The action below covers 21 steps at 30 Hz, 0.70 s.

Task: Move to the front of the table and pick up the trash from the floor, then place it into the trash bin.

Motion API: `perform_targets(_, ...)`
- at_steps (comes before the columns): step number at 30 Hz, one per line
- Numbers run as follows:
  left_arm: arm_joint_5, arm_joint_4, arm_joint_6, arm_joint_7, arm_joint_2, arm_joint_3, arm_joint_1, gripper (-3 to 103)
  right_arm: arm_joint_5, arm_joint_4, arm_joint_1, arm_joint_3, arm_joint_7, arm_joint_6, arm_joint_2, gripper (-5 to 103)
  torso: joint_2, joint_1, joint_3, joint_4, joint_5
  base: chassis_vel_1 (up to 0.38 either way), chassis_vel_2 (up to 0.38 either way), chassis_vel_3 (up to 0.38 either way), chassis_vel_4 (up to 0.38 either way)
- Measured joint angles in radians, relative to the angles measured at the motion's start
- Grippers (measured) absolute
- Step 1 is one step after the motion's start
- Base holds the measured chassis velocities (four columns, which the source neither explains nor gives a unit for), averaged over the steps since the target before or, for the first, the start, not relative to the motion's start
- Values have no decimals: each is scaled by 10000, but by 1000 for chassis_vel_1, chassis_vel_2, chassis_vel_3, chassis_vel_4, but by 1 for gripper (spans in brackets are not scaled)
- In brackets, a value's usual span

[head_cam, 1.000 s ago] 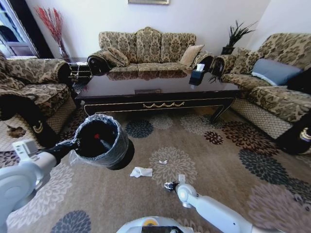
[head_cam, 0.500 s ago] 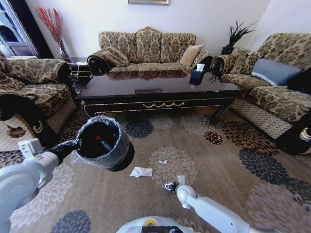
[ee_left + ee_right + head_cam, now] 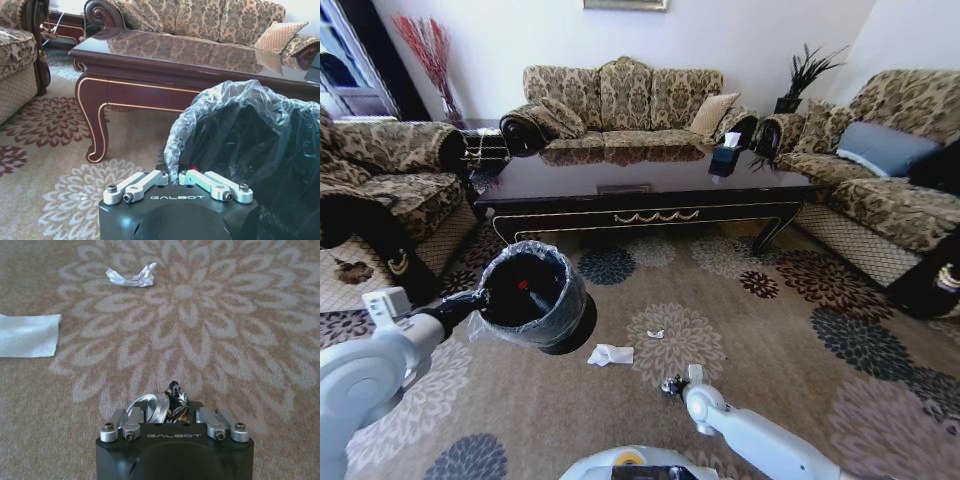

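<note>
My left gripper [image 3: 473,299] [image 3: 173,176] is shut on the rim of the trash bin [image 3: 534,296] [image 3: 250,145], a black bucket with a clear liner, and holds it tilted above the floor [image 3: 780,330]. Something red [image 3: 520,284] lies inside it. Low over the carpet, my right gripper [image 3: 671,385] [image 3: 173,408] is closing on a small dark, shiny piece of trash [image 3: 176,401]. A white tissue [image 3: 610,354] [image 3: 27,335] lies on the carpet left of that gripper. A small crumpled white scrap [image 3: 655,334] [image 3: 132,278] lies farther ahead. The dark wooden table [image 3: 650,190] [image 3: 150,70] stands beyond.
Patterned sofas [image 3: 620,100] surround the table at the back, left and right. A tissue box [image 3: 725,152] sits on the tabletop. The table's curved leg [image 3: 97,135] is close to the bin. Open carpet stretches to the right.
The left arm has shifted the bin slightly to the right. The right gripper stays low by the carpet, its arm drawn back a little.
</note>
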<state>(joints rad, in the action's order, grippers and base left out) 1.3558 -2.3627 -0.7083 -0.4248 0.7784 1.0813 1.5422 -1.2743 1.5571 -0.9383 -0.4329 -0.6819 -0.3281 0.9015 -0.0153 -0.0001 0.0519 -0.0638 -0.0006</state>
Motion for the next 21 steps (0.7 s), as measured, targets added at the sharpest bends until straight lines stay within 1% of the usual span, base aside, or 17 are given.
perform_targets(3,-23,5,7,5,3,-23,2,3,56,191,8,43,212,98,-70,36,1,1,3,1,6,0,0,0,0)
perform_targets(4,-23,20,7,9,0,-34,6,3,93,304,29,59,421,194,-97,36,1,1,4,2,12,0,0,0,0)
perform_targets(5,-23,20,7,9,0,-34,6,3,93,304,29,59,421,194,-97,36,1,1,4,2,12,0,0,0,0)
perform_targets(8,-49,54,12,8,8,-79,13,3,133,608,108,157,685,332,-219,27,1,1,3,10,10,0,0,0,0)
perform_targets(14,-77,111,19,10,71,-123,23,3,129,1151,-1,291,752,346,-407,27,2,1,3,2,10,0,0,0,0)
perform_targets(17,-138,170,29,11,79,-182,23,3,156,1469,-70,399,786,405,-477,27,2,1,2,2,10,0,0,0,0)
perform_targets(20,-256,219,45,-28,173,-460,53,3,308,1958,-88,703,1177,786,-620,27,1,1,2,3,8,0,0,0,0)
perform_targets(21,-327,178,45,-44,270,-640,96,3,481,2072,-55,793,1539,1061,-709,27,2,1,2,3,8,0,0,0,0)
